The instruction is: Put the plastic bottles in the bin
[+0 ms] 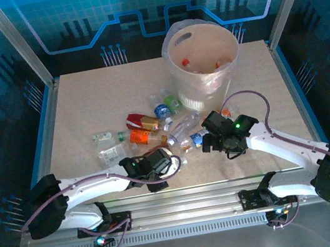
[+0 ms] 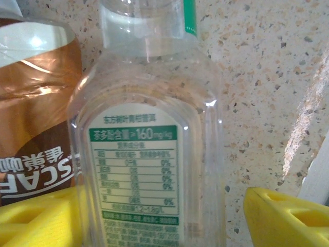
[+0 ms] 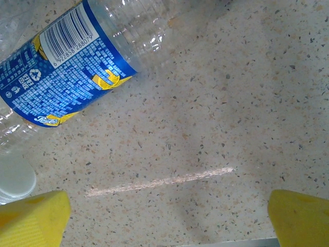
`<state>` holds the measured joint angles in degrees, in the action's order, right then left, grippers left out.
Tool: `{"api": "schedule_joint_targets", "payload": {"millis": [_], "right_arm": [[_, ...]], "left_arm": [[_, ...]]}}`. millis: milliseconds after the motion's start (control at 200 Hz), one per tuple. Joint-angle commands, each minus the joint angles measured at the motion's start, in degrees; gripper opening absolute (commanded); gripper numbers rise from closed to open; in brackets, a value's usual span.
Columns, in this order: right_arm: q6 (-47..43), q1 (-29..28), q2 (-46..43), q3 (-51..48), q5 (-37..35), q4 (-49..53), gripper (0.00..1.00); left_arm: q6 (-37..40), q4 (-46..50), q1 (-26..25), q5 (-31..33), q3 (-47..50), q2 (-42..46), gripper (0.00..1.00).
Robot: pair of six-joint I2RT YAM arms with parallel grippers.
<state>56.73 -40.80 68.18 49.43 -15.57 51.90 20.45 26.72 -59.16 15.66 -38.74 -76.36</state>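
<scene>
step in hand: judged as the pick-up phase; grasp of one clear bottle (image 2: pixel 149 154) being set up, carry to the bin (image 1: pixel 192 87) not yet begun.
left gripper (image 1: pixel 169 161): low over the table (image 1: pixel 86 105), well in front of the bin and toward its left; jaws parted, astride the clear bottle's body; strip of bare table visible between bottle and one finger, so not clamped.
clear bottle: flat on the table, white-and-green label up, just beside a brown-labelled bottle (image 2: pixel 36 128); well apart from the bin.
right gripper (image 3: pixel 169 216): spread wide, nothing between the fingers; poised over bare table in front of the bin.
blue-labelled bottle (image 3: pixel 67 77): flat on the table in front of the bin, just off the right gripper's fingers, outside their gap; white cap (image 3: pixel 15 180) close by, owner unclear.
plastic bottles (image 1: pixel 138 122): loose cluster in front of the bin and toward its left; a few inside the bin, count not readable.
progress: judged early to middle; most items outside the bin.
next move, left: close squarely on the body until both fingers bear; light force only, thin wall likely to buckle or slip; then lift clear of the brown-labelled bottle, carry over the bin's rim, release.
next move, right: shift over the blue-labelled bottle and centre it before closing.
</scene>
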Motion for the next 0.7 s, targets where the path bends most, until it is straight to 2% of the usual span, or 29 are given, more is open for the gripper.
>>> {"api": "schedule_joint_targets", "payload": {"millis": [0, 160, 305, 425, 525, 600, 695], "right_arm": [[0.09, 0.72, -0.51, -0.04, -0.07, 0.22, 1.0], [-0.37, 0.79, -0.51, 0.47, -0.33, 0.54, 1.0], [-0.28, 0.76, -0.52, 0.58, -0.58, 0.7, 1.0], [-0.13, 0.75, -0.49, 0.58, -0.52, 0.75, 1.0], [0.01, 0.81, -0.52, 0.58, -0.77, 0.95, 1.0], [-0.04, 0.77, -0.59, 0.57, -0.91, 1.01, 1.0], [-0.25, 0.75, -0.68, 0.65, -0.88, 0.84, 1.0]], "left_arm": [[-0.75, 1.28, -0.13, 0.61, -0.87, -2.1, 0.78], [-0.93, 0.58, 0.57, 0.93, -1.25, -4.25, 0.78], [-0.85, -0.81, 1.24, 1.06, -1.25, -5.02, 0.72], [-0.69, -0.67, 1.5, 1.17, -1.63, -4.9, 0.63], [-0.7, 0.69, 1.5, 1.26, -2.29, -4.47, 0.6], [-0.8, 1.69, 1.5, 1.08, -2.69, -3.7, 0.51], [-1.02, 2.78, 1.5, 0.95, -3.16, -2.47, 0.48]]}}
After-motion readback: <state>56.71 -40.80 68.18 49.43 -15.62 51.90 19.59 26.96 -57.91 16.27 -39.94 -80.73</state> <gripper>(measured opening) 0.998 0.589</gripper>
